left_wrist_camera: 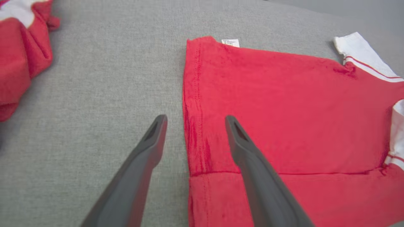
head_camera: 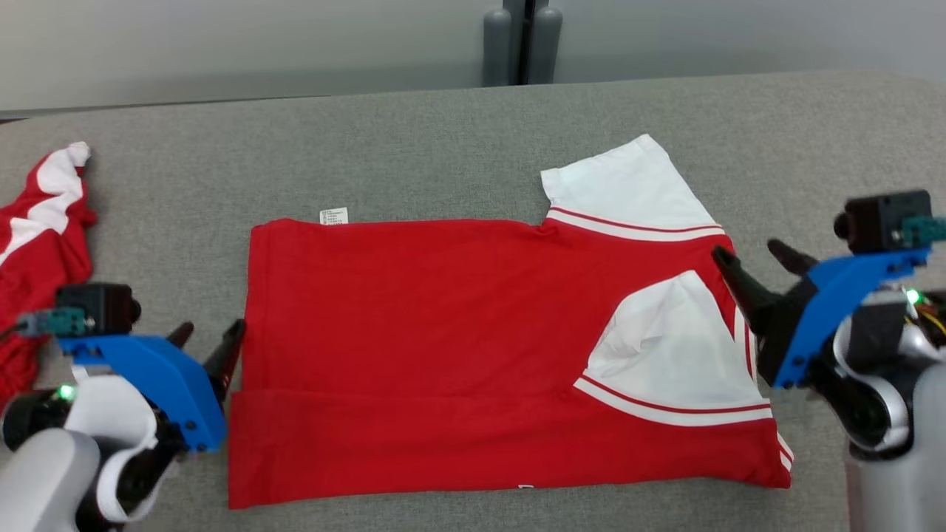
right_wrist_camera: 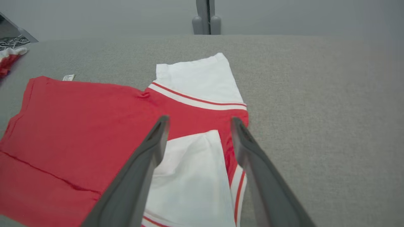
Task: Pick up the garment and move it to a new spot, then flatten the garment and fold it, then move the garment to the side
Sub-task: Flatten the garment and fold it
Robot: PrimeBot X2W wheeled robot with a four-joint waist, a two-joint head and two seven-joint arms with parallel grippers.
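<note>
your jaws stand open; pinch the limp, light red-and-white cloth shirt [head_camera: 443,310] at its near corners, expecting sag.

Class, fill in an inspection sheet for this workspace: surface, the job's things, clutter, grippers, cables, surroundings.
Surface: grey cloth-covered table.
Job's things: red shirt lies flat with its near strip folded over. The white near sleeve is folded onto it. The far sleeve sticks out at the far edge.
Clutter: crumpled red-and-white second garment at the table's left.
Grippers: left gripper is open at the shirt's left edge. Right gripper is open at its right edge. Neither holds anything.
Cables: thin wires at the right wrist.
Surroundings: pale wall and two grey posts behind the table.
</note>
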